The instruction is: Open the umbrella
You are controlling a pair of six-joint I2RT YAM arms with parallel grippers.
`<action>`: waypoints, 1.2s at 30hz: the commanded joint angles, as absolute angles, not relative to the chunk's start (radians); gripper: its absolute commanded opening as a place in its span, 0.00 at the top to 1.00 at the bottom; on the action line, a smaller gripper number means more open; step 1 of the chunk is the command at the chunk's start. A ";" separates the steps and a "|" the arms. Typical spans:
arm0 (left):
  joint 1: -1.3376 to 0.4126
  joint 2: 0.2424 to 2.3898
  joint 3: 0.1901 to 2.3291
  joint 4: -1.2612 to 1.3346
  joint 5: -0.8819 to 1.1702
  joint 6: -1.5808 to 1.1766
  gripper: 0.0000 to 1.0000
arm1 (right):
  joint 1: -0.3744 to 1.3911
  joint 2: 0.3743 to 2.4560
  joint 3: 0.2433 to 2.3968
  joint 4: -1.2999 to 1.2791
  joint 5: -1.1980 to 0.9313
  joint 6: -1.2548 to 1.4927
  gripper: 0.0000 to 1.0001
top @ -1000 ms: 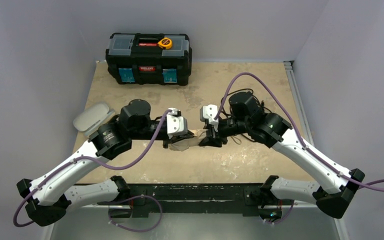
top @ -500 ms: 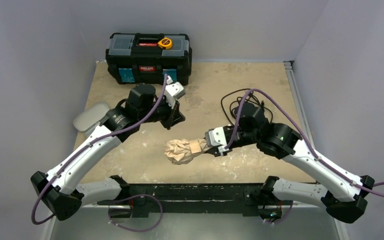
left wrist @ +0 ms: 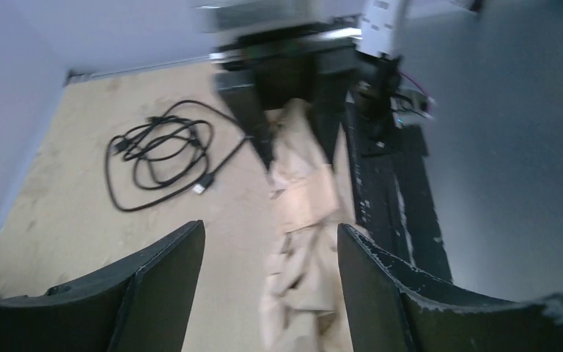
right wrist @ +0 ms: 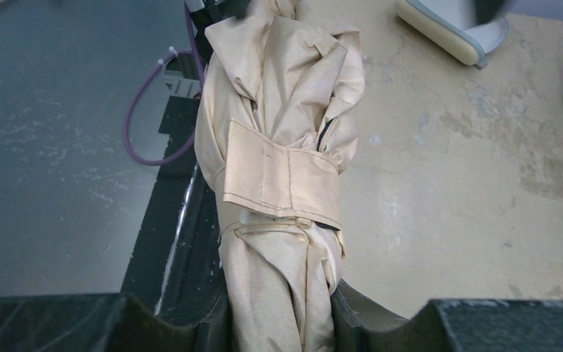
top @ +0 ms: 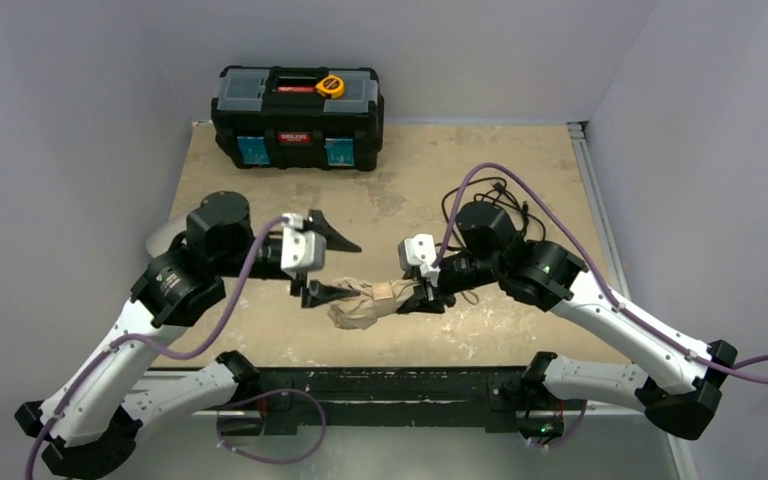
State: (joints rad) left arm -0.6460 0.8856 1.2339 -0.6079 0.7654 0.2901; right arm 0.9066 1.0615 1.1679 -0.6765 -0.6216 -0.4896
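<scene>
Umbrella is folded, tan fabric bunched and crumpled, strap wrapped round the bundle and closed. It lies roughly level near the 6 o'clock edge of the table, about midway between the two arms; cannot tell if the crumpled end rests on the board or hangs just above it

Right gripper is clamped on the 3 o'clock end of the umbrella. In the right wrist view the fabric bundle is pinched between both black fingers, with the strap just beyond them. The loose canopy end points to 9 o'clock

Left gripper is released, jaws wide apart, at the 9 to 10 o'clock side of the canopy end. In the left wrist view the crumpled fabric sits between the two fingers, nearer the right-hand one; the view is blurred, so cannot tell about contact. From the top, the lower finger is at the fabric tip, touching or just beside

Black toolbox sits at the table's far edge, about 11 o'clock, lid shut, with a yellow round item on top. Black cable lies loosely coiled at 1 o'clock of the umbrella, behind the right arm. Grey oval case lies past the canopy end, mostly hidden by the left arm in the top view
</scene>
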 commanded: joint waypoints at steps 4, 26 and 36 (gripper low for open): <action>-0.854 0.921 1.197 -0.640 0.699 0.399 0.40 | 0.889 1.068 1.197 -0.574 -0.708 -0.400 1.00; -0.760 1.043 1.190 -0.542 0.578 0.071 1.00 | 0.890 0.996 1.160 -0.571 -0.645 -0.563 1.00; -0.591 1.186 1.204 -0.625 0.392 -0.104 1.00 | 0.891 0.965 1.147 -0.479 -0.648 -0.626 1.00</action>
State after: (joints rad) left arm -0.6151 1.1633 1.1961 -0.5999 0.4625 -0.0452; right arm 0.8783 1.0111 1.1446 -0.5987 -0.5869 -0.6643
